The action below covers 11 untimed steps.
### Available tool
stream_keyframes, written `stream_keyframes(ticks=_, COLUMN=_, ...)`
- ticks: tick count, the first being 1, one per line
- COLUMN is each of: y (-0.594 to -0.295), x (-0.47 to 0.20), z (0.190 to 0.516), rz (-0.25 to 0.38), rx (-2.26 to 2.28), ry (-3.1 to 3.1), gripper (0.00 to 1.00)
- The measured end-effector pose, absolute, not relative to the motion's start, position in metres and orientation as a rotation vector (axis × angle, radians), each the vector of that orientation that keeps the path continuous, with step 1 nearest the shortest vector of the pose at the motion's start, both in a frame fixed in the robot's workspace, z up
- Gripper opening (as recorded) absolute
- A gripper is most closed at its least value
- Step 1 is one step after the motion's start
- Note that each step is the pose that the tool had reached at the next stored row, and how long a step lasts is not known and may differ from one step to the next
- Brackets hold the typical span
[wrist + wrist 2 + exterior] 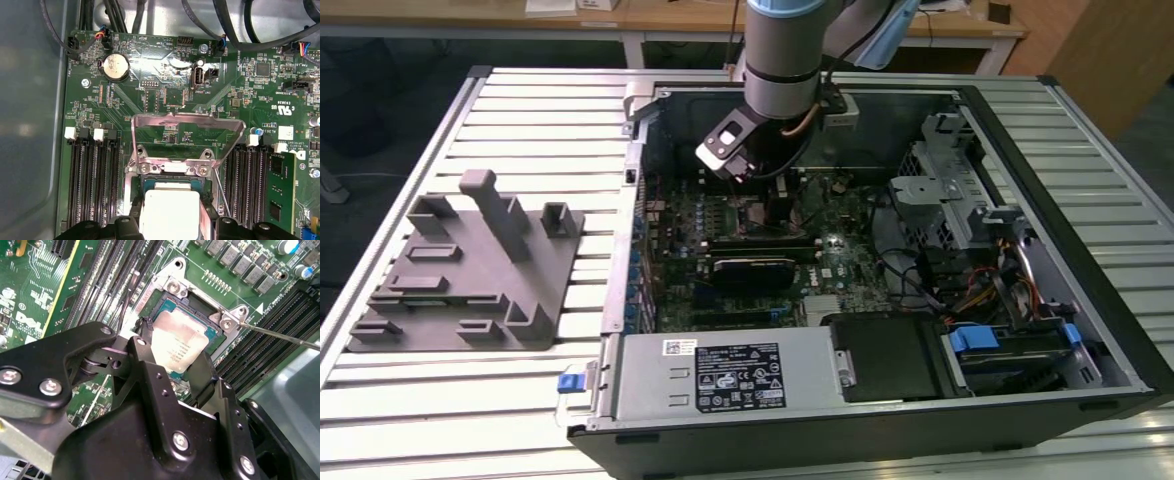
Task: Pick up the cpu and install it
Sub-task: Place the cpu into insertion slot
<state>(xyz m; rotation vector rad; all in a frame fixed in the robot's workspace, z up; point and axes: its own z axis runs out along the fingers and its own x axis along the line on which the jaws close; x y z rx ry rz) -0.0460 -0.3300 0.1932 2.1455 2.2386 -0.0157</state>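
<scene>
While your grey robot arm [781, 70] stands over the open black computer case [1063, 220], its black two-fingered gripper [172, 352] pinches the small flat square cpu [180, 342], silvery-white on top with a pale rim, by two opposite edges. You can see the chip right at the dark square socket [200, 305] with its metal frame, on the green motherboard [150, 107]. In the first wrist view the shiny steel load plate [185, 127] stands hinged open just beyond the cpu [170, 207]. Whether the chip is fully seated or a shade above its bed cannot be told.

You should judge this part light, thin and stiff, with a smooth metal lid that would likely slip under a loose hold. Its underside and the socket's contacts are probably the fragile points. The bare side edges, where the fingers [142, 332] sit now, look like the right place to hold it, kept level. Well apart on the slatted table, toward the exterior view's left, lies the grey moulded fixture [454, 270].
</scene>
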Motion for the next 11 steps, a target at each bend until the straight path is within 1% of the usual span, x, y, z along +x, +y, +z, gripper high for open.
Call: stream_keyframes(ticks=11, y=-0.3300, x=-0.0470, z=0.1932, rz=-0.016, rx=2.146, ry=2.238, gripper=0.53)
